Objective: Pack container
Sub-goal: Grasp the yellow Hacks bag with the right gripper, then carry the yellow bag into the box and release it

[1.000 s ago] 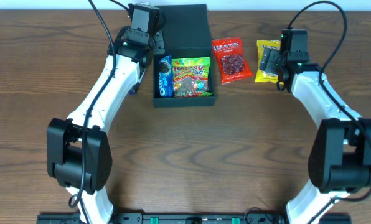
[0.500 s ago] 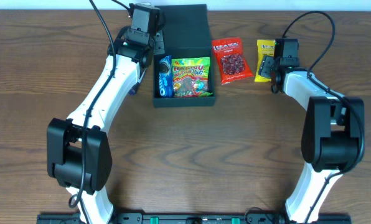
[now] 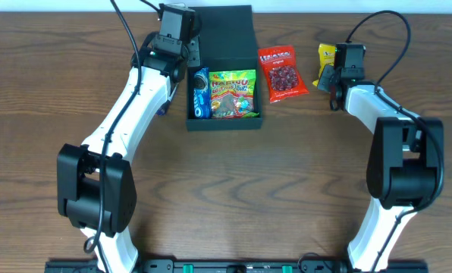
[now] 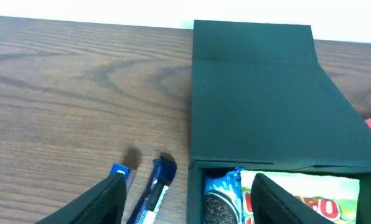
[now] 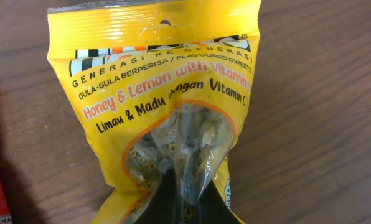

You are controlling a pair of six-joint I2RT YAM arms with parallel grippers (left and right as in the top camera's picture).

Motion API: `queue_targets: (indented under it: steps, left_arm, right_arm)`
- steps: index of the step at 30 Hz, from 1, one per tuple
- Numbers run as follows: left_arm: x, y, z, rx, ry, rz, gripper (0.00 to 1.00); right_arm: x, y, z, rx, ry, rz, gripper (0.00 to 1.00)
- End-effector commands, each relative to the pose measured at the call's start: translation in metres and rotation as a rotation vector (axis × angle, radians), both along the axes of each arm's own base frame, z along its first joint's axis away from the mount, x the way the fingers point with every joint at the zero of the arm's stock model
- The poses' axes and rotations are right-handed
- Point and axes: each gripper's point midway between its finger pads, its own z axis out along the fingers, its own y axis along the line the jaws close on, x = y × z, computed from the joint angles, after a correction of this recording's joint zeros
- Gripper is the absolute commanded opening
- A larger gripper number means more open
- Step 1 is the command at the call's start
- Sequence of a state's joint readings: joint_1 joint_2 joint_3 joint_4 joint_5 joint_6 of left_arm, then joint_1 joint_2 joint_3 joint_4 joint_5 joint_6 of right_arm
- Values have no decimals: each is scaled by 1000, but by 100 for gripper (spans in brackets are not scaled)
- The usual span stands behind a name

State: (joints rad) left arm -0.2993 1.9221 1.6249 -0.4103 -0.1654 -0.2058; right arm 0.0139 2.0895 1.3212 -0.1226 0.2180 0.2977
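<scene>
Container: we see the dark box [image 3: 224, 122] on the table [image 3: 226, 189] toward the far edge, between the two arms, with its lid [image 3: 227, 30] flipped open and lying back behind it.
Contents: a blue cookie packet [image 3: 201, 92] stands along the left wall, and a green gummy bag [image 3: 232, 94] fills the rest beside it.
Left gripper: the left gripper [image 4: 188, 186] hovers at the container's far left corner with its fingers spread wide and nothing between them.
Right gripper: the right gripper [image 5: 176, 202] is closed on the lower edge of the yellow packet [image 5: 154, 106]; the film puckers where it is pinched.
Yellow packet: it reads "Honey & Lemon" and sits well to the right of the container; we cannot tell whether it is off the table.
Red packet: the red packet [image 3: 280, 72] lies flat on the table, just right of the container, between it and the yellow packet.
Blue objects: two small blue objects [image 4: 155, 190] lie on the table just left of the container; we cannot tell what they are.
</scene>
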Motion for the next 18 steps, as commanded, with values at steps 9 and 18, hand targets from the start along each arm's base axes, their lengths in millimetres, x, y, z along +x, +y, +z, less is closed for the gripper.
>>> queue_targets:
  steps: [9,18]
  left_arm:
    - [-6,49,89,74,-188,116,75]
    - [-16,115,131,63,-263,241,90]
  right_arm:
    - [15,35,131,3,-283,207,1]
    - [11,152,205,6,-524,701,1]
